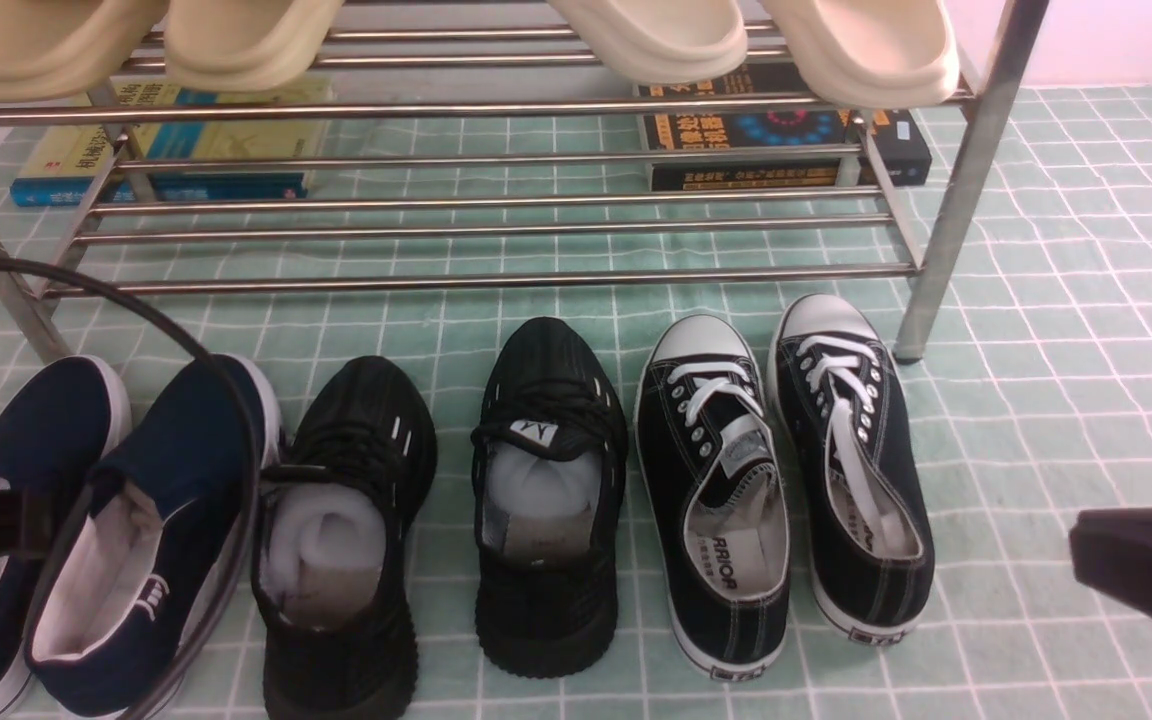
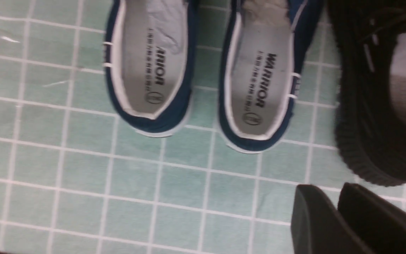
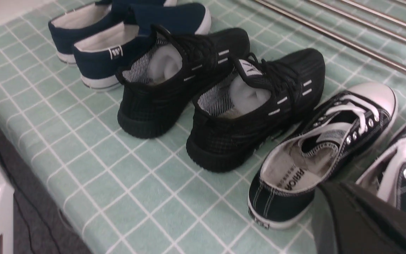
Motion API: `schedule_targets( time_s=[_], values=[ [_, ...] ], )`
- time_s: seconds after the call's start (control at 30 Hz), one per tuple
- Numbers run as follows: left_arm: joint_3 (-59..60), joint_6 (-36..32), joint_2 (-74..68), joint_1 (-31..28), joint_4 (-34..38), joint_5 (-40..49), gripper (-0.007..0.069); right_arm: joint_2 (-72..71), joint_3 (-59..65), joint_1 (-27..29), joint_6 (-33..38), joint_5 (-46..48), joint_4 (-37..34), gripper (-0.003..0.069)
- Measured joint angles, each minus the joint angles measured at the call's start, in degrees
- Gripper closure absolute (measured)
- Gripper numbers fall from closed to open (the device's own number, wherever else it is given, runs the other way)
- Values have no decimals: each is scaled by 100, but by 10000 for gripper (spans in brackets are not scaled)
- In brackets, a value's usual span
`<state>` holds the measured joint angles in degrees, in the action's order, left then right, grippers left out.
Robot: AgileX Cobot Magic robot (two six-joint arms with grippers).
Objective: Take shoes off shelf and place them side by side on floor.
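The right gripper has its jaws pressed together, the left slightly open, both pinching nothing. 2 black knit sneakers with ribbed soles, white dashes and rolled white stuffing stand side by side, slightly apart, on the mint floor with its thin white grid, in front of the chrome-tube shelf. Beside them are 2 smooth navy slip-ons and 2 canvas sneakers with rounded white toe caps. The frame cuts off 4 cream clogs; a blurred dark cable partly hides 1 slip-on.

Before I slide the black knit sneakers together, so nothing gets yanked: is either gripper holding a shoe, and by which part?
Neither; left and right grippers hold nothing.
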<state>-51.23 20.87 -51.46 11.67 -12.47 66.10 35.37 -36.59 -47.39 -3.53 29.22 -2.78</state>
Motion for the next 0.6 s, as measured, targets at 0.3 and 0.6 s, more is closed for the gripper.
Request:
schedule_targets(
  time_s=[0.3,0.6],
  values=[
    [0,0,0,0,-377,189,624,-38,188,0,7,-478,0,670],
    [0,0,0,0,-422,258,624,-38,188,0,18,-495,0,664]
  ],
)
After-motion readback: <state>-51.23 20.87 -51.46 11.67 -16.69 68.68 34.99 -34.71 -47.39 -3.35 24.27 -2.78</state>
